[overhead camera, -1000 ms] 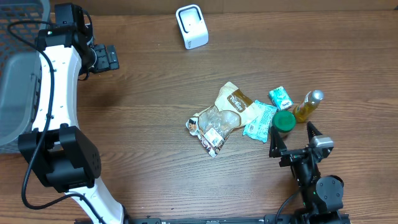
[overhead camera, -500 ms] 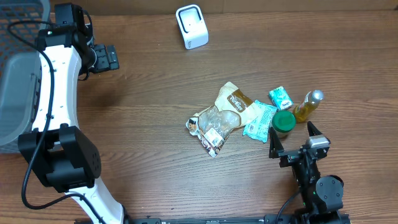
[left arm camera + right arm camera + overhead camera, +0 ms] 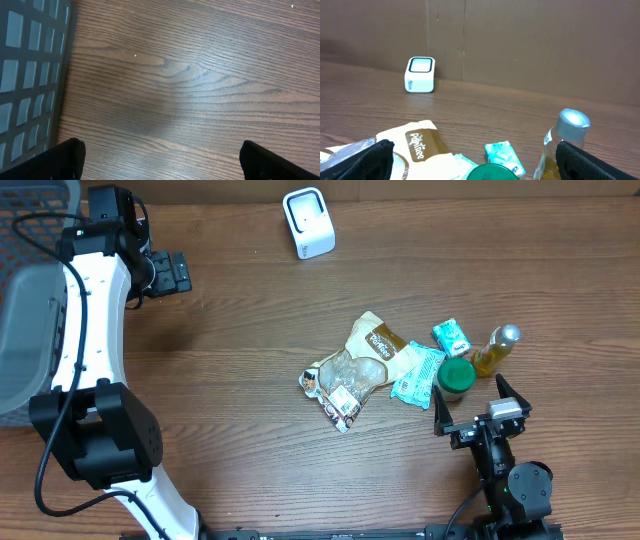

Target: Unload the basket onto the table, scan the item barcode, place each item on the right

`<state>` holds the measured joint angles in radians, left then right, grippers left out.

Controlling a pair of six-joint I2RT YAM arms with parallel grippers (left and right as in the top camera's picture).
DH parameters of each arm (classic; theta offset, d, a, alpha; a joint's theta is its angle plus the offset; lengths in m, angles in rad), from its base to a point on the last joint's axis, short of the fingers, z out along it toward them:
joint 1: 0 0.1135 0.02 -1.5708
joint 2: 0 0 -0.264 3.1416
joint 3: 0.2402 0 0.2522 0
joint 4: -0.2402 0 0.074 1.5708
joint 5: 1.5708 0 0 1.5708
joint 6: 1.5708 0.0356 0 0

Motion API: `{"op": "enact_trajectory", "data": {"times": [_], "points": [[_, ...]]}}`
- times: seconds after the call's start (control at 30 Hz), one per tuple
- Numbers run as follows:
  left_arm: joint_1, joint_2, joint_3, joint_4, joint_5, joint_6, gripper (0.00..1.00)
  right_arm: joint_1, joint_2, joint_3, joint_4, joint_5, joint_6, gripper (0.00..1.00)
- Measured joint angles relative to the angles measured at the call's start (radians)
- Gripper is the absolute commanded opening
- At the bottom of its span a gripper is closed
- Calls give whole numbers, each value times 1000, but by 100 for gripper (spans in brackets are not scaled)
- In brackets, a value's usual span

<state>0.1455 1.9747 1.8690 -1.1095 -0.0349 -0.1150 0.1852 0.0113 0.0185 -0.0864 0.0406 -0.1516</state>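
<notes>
nothing is gripped yet. the right gripper (image 3: 471, 404) is spread wide at the near edge of the table, just short of the green-lidded jar (image 3: 457, 374). the left gripper (image 3: 178, 272) is wide open too, over bare wood by the grey basket (image 3: 20, 320) at the far left corner. the items are piled right of centre, and the white scanner (image 3: 308, 222) is parked at the far edge. the jar should probably be grabbed low, without the yellow bottle (image 3: 496, 350) getting knocked, then its barcode turned to the scanner window.

1 scanner (image 3: 308, 222), 3 pkts (image 3: 378, 340) (image 3: 342, 380) (image 3: 417, 373) (image 3: 452, 335), 1 jar (image 3: 457, 373), 1 bottle (image 3: 495, 350)
</notes>
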Motion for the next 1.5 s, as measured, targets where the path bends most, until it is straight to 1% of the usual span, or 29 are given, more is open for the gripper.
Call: {"op": "enact_trajectory", "data": {"times": [0.87, 0.97, 1.1, 1.2, 1.3, 1.4, 1.5], "points": [[0, 0, 0, 0, 0, 0, 100, 0, 0, 0, 0, 0, -6, 100], [-2, -21, -3, 0, 0, 0, 100, 0, 0, 0, 0, 0, -6, 100], [-9, -145, -8, 0, 0, 0, 100, 0, 0, 0, 0, 0, -6, 100], [-15, -285, -9, 0, 1, 0, 100, 0, 0, 0, 0, 0, -6, 100], [-15, -481, -8, -32, 0, 0, 99, 0, 0, 0, 0, 0, -6, 100], [-15, -660, 4, -171, 1, 0, 100, 0, 0, 0, 0, 0, -6, 100], [-15, -778, 12, -320, 11, 2, 100, 0, 0, 0, -1, 0, -6, 100]]}}
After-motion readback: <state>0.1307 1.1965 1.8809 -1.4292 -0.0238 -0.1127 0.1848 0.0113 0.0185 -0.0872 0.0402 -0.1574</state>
